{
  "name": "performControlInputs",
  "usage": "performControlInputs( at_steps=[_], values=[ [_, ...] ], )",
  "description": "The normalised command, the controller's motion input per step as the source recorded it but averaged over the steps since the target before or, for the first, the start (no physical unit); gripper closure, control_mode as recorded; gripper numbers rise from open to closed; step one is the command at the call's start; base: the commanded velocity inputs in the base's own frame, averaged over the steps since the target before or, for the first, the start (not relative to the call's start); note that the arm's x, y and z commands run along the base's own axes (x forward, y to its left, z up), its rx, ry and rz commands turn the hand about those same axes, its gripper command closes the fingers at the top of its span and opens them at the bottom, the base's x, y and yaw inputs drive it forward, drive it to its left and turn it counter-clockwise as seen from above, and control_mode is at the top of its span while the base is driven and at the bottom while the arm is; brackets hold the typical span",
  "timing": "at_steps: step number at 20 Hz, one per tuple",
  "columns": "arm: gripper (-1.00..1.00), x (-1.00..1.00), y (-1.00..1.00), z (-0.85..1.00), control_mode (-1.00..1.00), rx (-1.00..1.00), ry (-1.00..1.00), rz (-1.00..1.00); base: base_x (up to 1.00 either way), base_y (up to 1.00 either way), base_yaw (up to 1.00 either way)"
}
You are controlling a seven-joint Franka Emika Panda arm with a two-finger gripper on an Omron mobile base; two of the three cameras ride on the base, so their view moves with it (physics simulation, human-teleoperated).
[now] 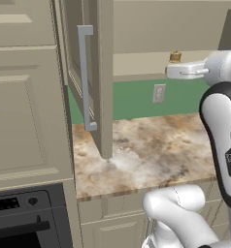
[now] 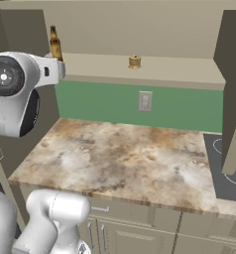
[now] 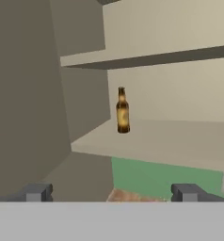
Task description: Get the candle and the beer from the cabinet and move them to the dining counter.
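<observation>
While the fingers (image 3: 112,192) stand wide apart and empty, the beer (image 3: 123,111) stands upright on the cabinet (image 3: 180,136) shelf near its left wall, candle (image 2: 135,62) well apart, shelf edge unobstructed.

Open cabinet door (image 1: 95,77) juts left; shelf (image 3: 180,139) lies bare between beer (image 3: 123,111) and candle (image 2: 135,62).

The beer (image 2: 54,44) — only its very base hidden behind the white arm in the right base view. The candle (image 1: 175,57), beyond the wrist, is too small for detail — base partly covered.
</observation>
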Motion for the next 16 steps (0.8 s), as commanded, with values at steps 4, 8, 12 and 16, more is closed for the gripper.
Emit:
performControlInputs(
  at_steps=[4,8,12,16],
  values=[
    [-1.00,0.41,0.07,0.00,-1.00,0.10,0.00,0.00,0.00,0.00,0.00],
    [-1.00,0.44,0.21,0.00,-1.00,0.07,0.00,0.00,0.00,0.00,0.00],
    [-1.00,0.28,0.27,0.00,-1.00,0.03,-0.01,0.00,0.00,0.00,0.00],
    [-1.00,0.18,0.27,0.00,-1.00,0.00,-0.12,0.00,0.00,0.00,0.00]
  ],
)
